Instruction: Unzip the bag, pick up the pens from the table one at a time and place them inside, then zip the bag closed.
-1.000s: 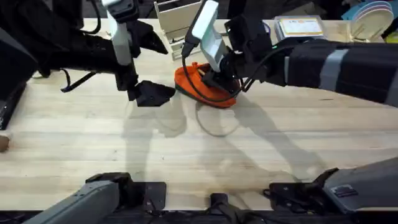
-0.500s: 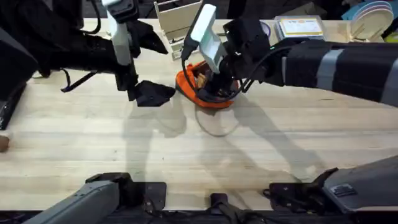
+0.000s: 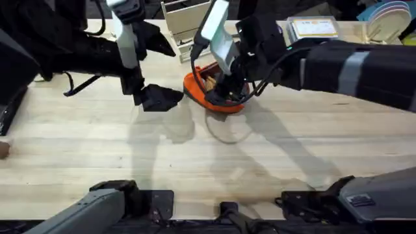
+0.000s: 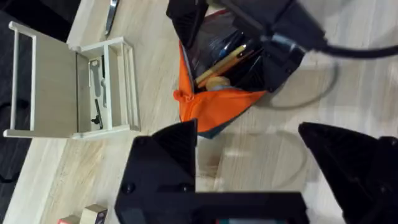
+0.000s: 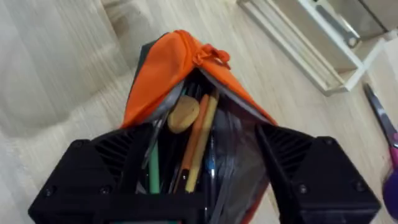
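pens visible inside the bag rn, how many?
4 at least, all in the open bag: an orange one, a yellowish one, a green one, a blue one. The dark lining may hide more.

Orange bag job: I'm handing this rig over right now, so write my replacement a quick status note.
Left gripper: open, hovering over the table beside the bag, holding nothing.
Right gripper: at the bag's open mouth, fingers spread on either side of it.
Done: bag unzipped; several pens lie inside.
Left: check the table for stray pens, then zip the bag closed.
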Motion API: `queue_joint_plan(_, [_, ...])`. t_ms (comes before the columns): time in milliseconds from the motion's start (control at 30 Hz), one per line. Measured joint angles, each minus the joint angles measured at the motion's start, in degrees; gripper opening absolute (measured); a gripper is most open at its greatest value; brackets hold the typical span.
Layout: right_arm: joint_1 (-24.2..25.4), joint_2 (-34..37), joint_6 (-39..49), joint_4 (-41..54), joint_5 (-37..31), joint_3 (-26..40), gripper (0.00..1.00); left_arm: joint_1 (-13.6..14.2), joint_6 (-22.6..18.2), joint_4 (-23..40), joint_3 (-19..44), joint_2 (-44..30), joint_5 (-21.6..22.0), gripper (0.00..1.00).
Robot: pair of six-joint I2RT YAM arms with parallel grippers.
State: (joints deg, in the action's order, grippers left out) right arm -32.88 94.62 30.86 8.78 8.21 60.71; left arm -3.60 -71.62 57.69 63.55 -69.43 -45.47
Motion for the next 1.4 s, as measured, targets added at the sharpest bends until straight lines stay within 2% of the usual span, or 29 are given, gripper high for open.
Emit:
queue_joint_plan(233, [0.00, -5.50, -3.96, 3.76, 0.00, 0.00, 0.997, 0.00, -0.02, 0.02, 0.00, -0.25, 0.07, 0.992])
queue_joint_plan(400, [0.00, -8.60, -7.69, 7.47, 0.02, 0.00, 0.998, -0.18, -0.19, -0.02, 0.00, -3.15, 0.09, 0.993])
queue_joint_plan(600, [0.00, -10.96, -11.91, 11.12, 0.02, 0.00, 0.998, -2.54, -1.46, -0.07, 0.00, -6.82, 0.04, 0.993])
queue_joint_plan(900, [0.00, -14.07, -19.91, 12.13, 0.04, 0.00, 0.997, -5.95, -7.66, -0.13, 0.00, -11.19, -3.10, 0.993])
queue_joint_plan(1167, [0.00, -17.42, -23.82, 12.29, 0.07, 0.00, 0.997, -6.29, -13.88, -0.26, 0.00, -17.73, -4.45, 0.993])
queue_joint_plan(1400, [0.00, -19.86, -31.72, 12.27, 0.22, 0.00, 0.997, -6.29, -18.45, -0.99, 0.00, -24.12, -4.51, 0.993])
